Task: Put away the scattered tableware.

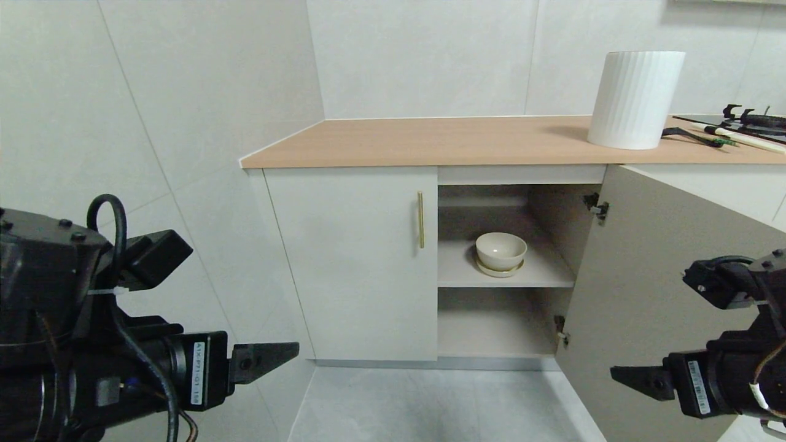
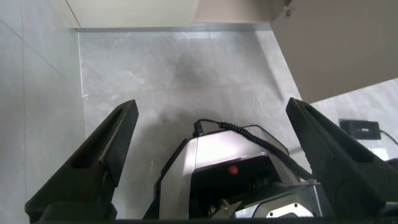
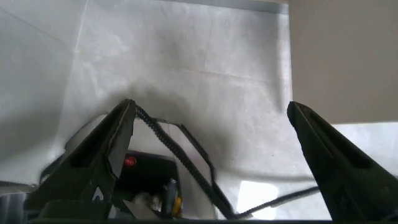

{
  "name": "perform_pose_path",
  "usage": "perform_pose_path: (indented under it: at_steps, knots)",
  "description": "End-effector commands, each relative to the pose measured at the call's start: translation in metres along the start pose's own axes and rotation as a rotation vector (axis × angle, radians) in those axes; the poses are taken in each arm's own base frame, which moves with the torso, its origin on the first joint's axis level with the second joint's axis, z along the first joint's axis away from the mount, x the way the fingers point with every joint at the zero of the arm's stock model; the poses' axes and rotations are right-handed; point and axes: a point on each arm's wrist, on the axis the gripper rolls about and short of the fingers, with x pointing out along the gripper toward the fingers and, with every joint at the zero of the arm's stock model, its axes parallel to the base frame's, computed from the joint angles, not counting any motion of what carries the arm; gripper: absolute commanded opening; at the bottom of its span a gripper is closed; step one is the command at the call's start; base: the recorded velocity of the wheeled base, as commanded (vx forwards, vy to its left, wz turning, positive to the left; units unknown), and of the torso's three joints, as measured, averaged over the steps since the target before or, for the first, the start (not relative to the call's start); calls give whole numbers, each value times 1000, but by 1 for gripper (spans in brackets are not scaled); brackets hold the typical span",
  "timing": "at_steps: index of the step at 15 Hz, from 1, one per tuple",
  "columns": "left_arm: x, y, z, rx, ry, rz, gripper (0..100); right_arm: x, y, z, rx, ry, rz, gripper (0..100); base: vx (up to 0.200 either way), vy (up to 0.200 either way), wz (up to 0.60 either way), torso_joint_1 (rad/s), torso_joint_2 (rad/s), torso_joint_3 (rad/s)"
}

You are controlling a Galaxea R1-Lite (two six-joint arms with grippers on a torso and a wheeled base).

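Wood-grain countertop caps the white cabinet, and the cabinet's right door stands swung wide open towards me. A tall white ribbed container stands on the counter, with some long-handled utensils lying just beside it. My left gripper and my right gripper both hang low over the floor tiles in front of the cabinet, fingers spread apart and holding nothing. On the middle shelf sits a cream bowl, resting on a small plate.

I judge the stowing of bowl and plate done. The next move probably falls to my right arm: get behind the open door's edge and push it shut, unless the utensils on the counter also count as tableware to fetch.
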Motion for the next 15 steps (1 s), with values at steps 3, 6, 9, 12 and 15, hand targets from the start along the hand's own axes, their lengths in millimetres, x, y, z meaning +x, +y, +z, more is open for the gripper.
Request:
perform_pose_path:
  at_steps: [3, 6, 9, 12, 15]
  knots:
    - [0, 0, 0, -1, 0, 2, 100, -11, -5, -5, -28, 20, -42, 100, 0, -200, 0, 1, 2, 7]
    - [1, 0, 0, 0, 2, 0, 100, -20, -10, -5, -35, 48, -65, 100, 0, -200, 0, -1, 2, -1]
    - [1, 0, 0, 0, 3, -1, 100, -28, -13, -8, -53, 30, -66, 100, 0, -200, 0, 4, 4, 4]
    - [0, 0, 0, 0, 2, -3, 100, -53, -19, -11, -91, 76, -91, 100, 0, -67, 0, 2, 1, 2]
    - [0, 0, 0, 0, 3, -5, 100, -84, -26, -12, -98, 103, -92, 100, 0, 0, 0, 0, 0, 0]
